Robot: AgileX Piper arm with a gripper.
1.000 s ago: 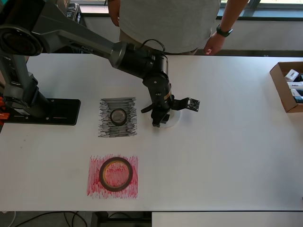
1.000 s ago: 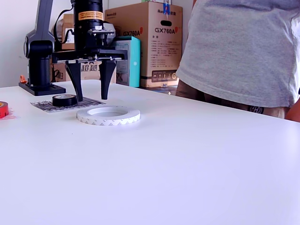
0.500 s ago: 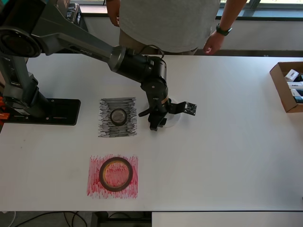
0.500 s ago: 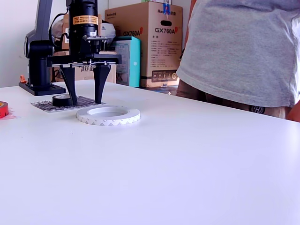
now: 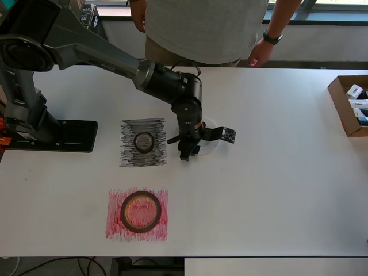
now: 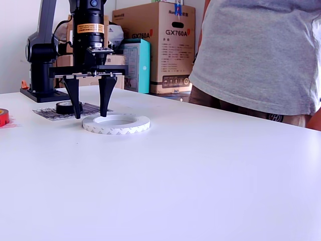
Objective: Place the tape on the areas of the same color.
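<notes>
Hovering low over the white table (image 5: 276, 172), the gripper (image 6: 90, 114) hangs with its fingers apart, straddling the near-left rim of the whitish roll (image 6: 116, 123) in the exterior view; contact cannot be judged. Overhead, the black roll (image 5: 144, 141) lies on the black patch (image 5: 142, 142) and the red roll (image 5: 140, 211) on the red patch (image 5: 137, 214). A man in a grey shirt (image 5: 201, 29) stands behind.

The overhead camera looks straight down on the whole bench (image 5: 276, 172); the exterior camera sits low at bench (image 6: 200, 181) height, close, facing the whitish roll (image 6: 116, 123), which both views share (image 5: 208, 144).
</notes>
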